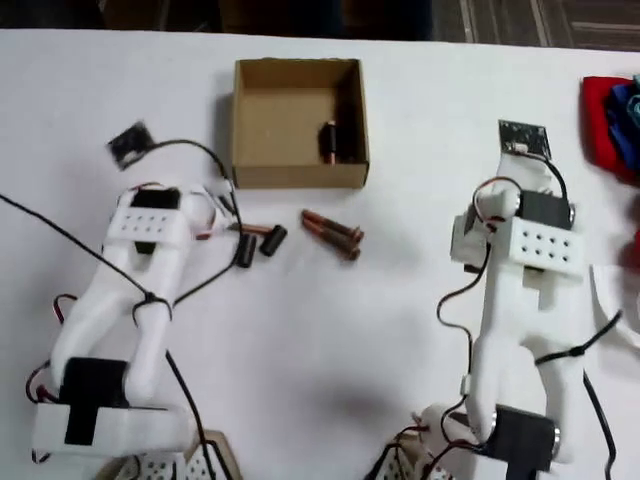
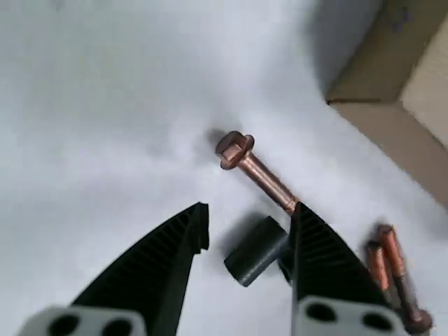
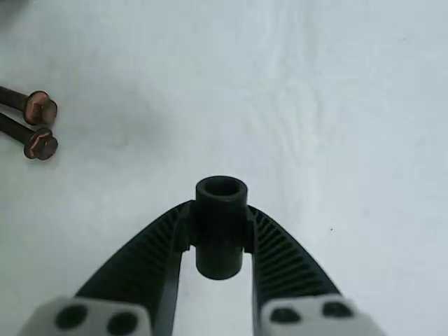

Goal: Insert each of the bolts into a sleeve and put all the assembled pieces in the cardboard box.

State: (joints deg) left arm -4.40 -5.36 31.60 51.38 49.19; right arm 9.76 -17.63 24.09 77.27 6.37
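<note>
1. Cardboard, brown and matte, forms the open square box [image 1: 300, 176] at the far side of the white bench [image 1: 420, 330] in the high view. What looks like one finished piece [image 1: 328, 141] lies inside by a side wall. Two short black sleeves [image 1: 258, 245] lie in front of the box by the left arm [image 1: 130, 300], and a copper bolt pair [image 1: 333, 232] lies between the arms.
2. In the left wrist view, the left gripper [image 2: 250, 212] has its ribbed black jaws spread. A loose sleeve [image 2: 257, 250] lies on its side between them, close against one jaw. A single bolt [image 2: 253, 168], with a smooth shank and a flanged hex head, lies just beyond, and its tip runs behind that jaw. Closing here could roll the round sleeve aside or knock the bolt away.
3. In the right wrist view, the right gripper [image 3: 221, 210] pinches a held sleeve [image 3: 221, 234], a plain dark tube with its open bore facing forward past the jaw tips. The grip is on a curved, smooth wall, so a bolt pushed in off-axis could jam at the rim or twist the sleeve loose.
</note>
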